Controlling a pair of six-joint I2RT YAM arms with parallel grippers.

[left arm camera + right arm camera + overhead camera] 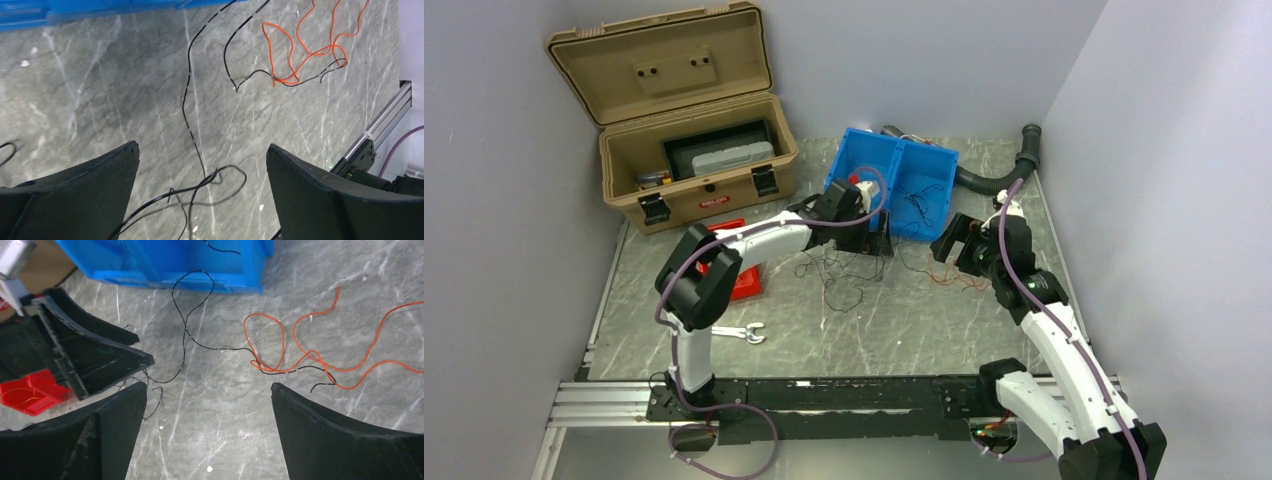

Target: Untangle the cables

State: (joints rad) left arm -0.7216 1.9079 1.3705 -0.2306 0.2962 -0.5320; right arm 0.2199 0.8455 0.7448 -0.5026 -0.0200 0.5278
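While left gripper (202, 146) and right gripper (209, 386) spread wide, holding nothing | best pinch black wire (186, 100) alone | pull slowly off orange wire (286, 80)

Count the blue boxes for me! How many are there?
1. One blue plastic bin sits at the back, with two compartments side by side: the left one nearer the tan hard case, the right one with thin wires inside. None looks hidden.

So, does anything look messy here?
Yes. Thin wires are strewn over the table in front of the blue bin. The orange wire loops over itself and a black wire crosses it, so they look tangled. A wrench also lies loose near the table's front edge.
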